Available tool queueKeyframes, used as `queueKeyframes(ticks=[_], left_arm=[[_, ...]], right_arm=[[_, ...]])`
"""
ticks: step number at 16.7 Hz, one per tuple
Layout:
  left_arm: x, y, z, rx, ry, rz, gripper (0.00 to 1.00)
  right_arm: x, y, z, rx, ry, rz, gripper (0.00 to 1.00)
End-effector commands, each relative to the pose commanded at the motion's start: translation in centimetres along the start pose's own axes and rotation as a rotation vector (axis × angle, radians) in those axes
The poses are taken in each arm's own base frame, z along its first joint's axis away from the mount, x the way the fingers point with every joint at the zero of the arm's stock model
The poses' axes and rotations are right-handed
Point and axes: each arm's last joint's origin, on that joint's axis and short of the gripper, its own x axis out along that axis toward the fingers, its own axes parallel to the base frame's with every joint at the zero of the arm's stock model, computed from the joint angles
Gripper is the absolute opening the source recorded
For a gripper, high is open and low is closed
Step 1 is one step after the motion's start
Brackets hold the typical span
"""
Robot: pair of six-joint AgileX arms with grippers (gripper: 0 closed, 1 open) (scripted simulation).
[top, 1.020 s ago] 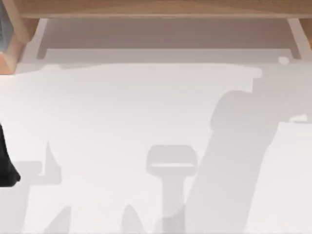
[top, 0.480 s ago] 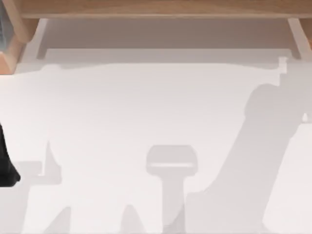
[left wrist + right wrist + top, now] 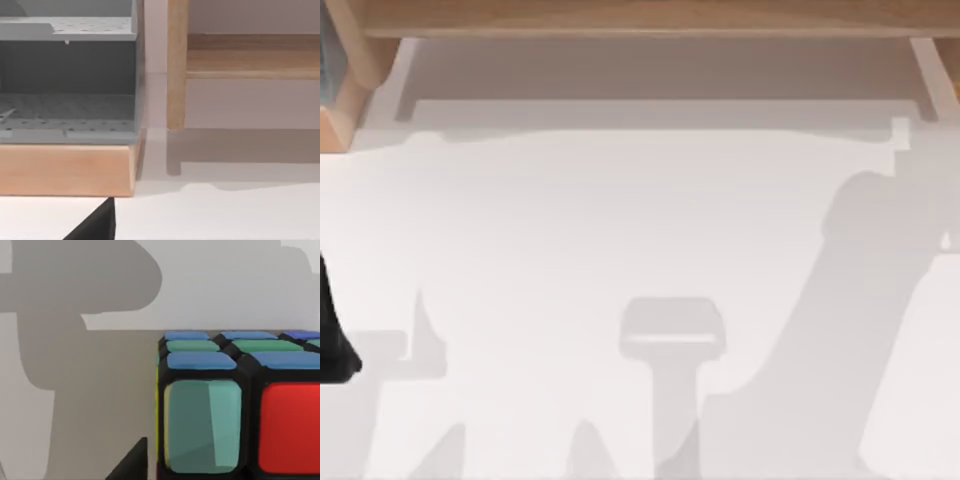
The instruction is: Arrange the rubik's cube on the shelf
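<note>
Cube: black-gridded rubik's cube [image 3: 240, 410] with blue, green, red stickers, close before the right wrist camera.
Shelf: long light-brown wooden shelf [image 3: 640, 18] along the table's far edge.
Claws: cannot tell.

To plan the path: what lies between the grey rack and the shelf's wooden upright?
Left wrist view: only a bare strip of table separates the grey rack from the shelf.
</note>
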Motion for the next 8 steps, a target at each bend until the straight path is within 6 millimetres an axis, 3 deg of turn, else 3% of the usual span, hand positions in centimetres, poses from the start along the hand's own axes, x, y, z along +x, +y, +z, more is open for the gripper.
queueKeyframes(ticks=[8], left_arm=[[0.0, 0.0, 0.0, 0.0, 0.0, 0.0, 1.0]], right_arm=[[0.0, 0.0, 0.0, 0.0, 0.0, 0.0, 0.02]])
